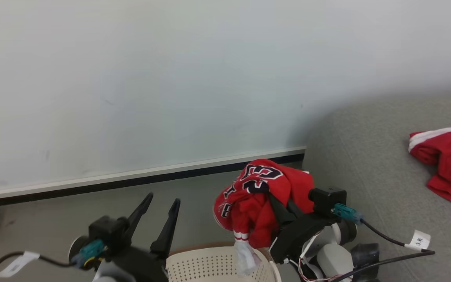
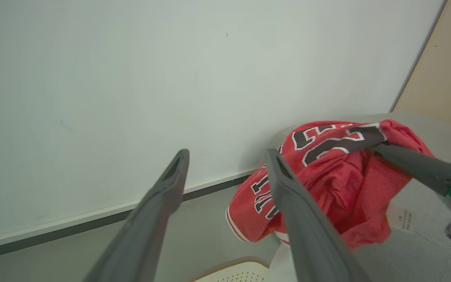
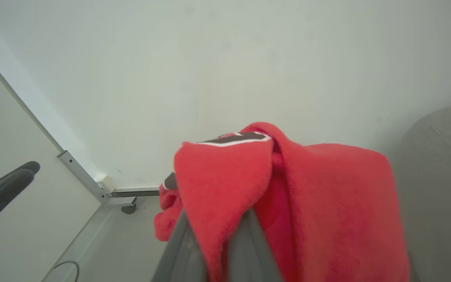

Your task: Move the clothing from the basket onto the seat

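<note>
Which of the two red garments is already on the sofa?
The garment with white trim, lying loose on the sofa. The numbered jersey hangs from the right end effector above the basket.

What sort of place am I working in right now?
Likely a lab mock-up of a living room: a grey sofa, a perforated laundry basket, and plain white partition walls.

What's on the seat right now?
A crumpled red garment with white trim lies on the grey seat; whatever is beneath it is covered. The jersey hangs in the right gripper.
</note>
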